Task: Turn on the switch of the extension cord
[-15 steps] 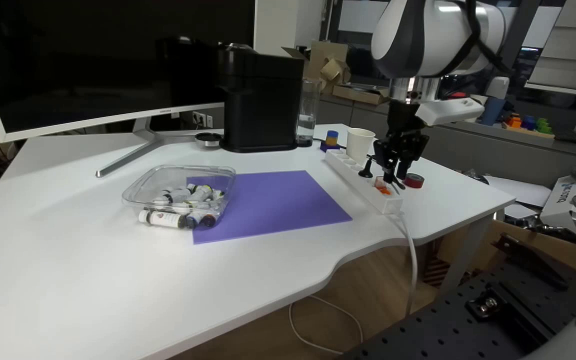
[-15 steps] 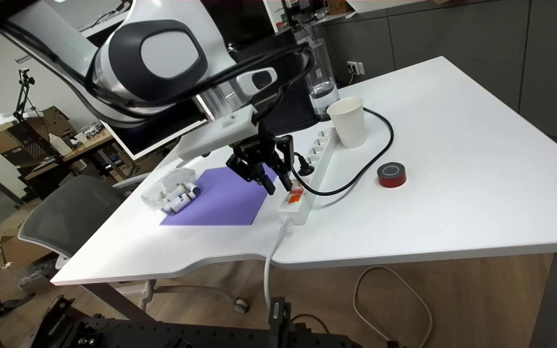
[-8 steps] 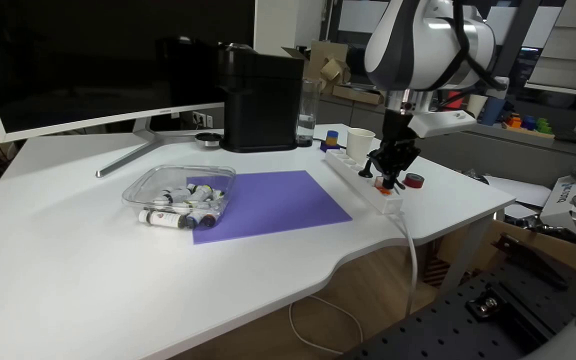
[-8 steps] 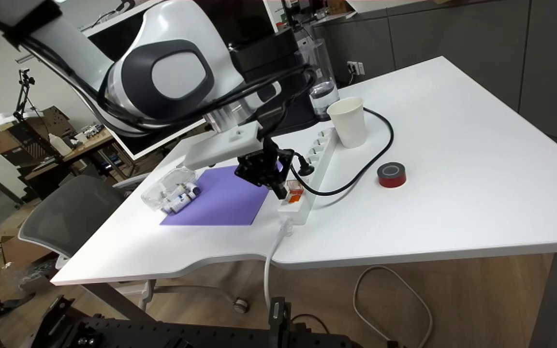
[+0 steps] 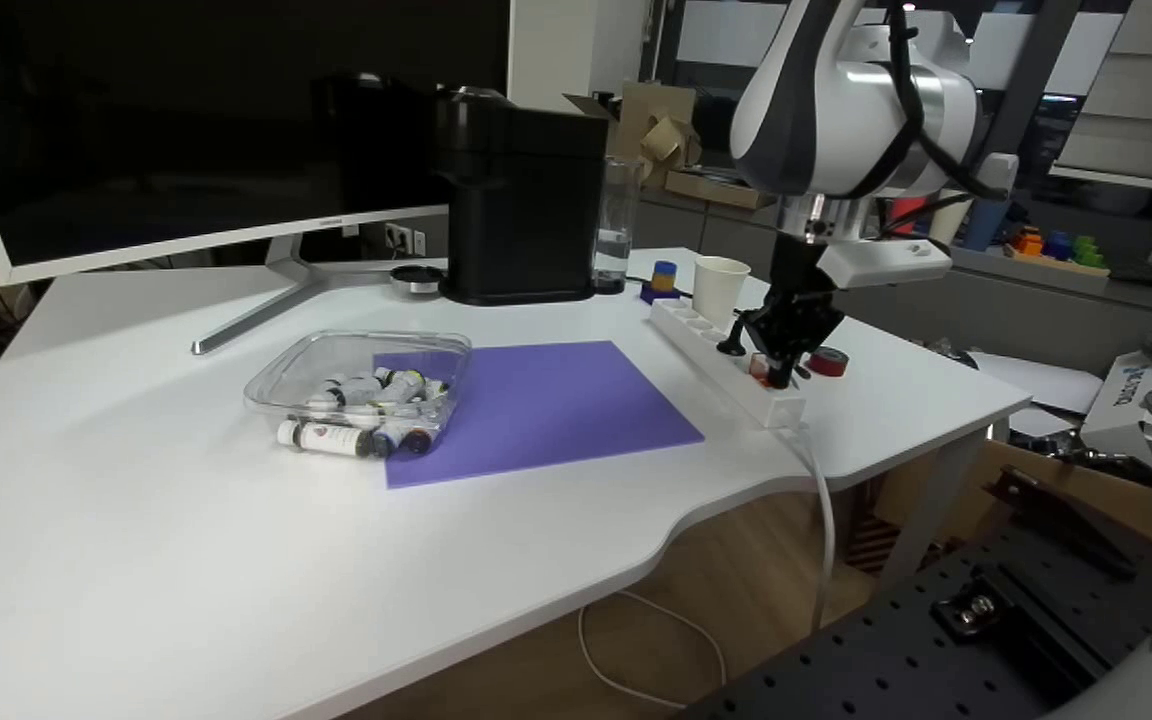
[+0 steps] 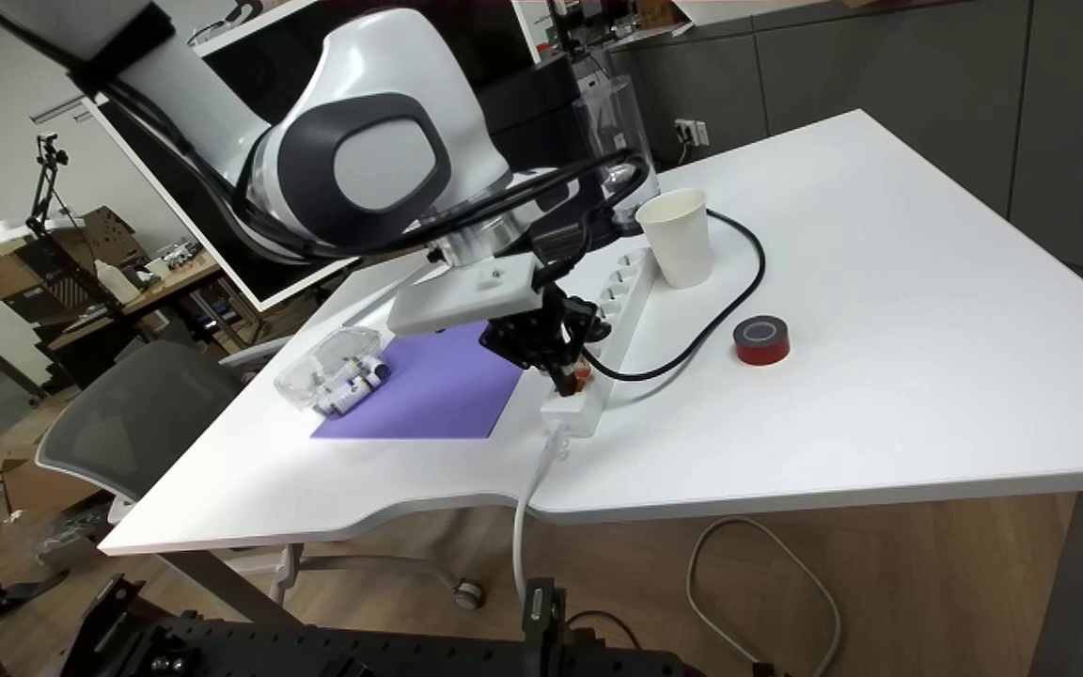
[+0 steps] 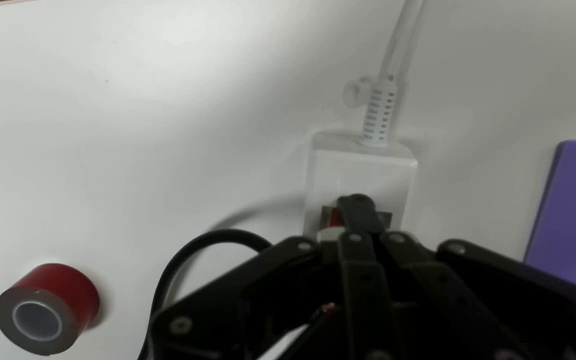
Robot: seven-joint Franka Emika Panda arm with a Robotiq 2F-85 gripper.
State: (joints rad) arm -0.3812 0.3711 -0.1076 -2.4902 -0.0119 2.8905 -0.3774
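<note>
The extension cord is a long white power strip [image 5: 784,408] on the desk, also in an exterior view [image 6: 572,416] and the wrist view [image 7: 363,172]. A black plug [image 5: 732,343] sits in one socket. Its orange-red switch [image 6: 583,374] is near the cable end, and part of it shows in the wrist view [image 7: 335,216]. My gripper [image 7: 360,215] is shut with its fingertips together and nothing between them. The tips point down at the switch and cover most of it, also in both exterior views [image 5: 779,380] [image 6: 565,385]. Whether they press it I cannot tell.
A white paper cup [image 6: 676,240] stands beside the strip's far end. A red tape roll [image 6: 761,340] and a black cable [image 6: 739,306] lie beside the strip. A purple mat [image 5: 546,405] and a clear tray of small bottles [image 5: 361,395] lie on the strip's opposite side.
My gripper was open above the strip one second ago and has shut. It has come down and moved over the switch, now covering more of it. The strip has not visibly moved.
</note>
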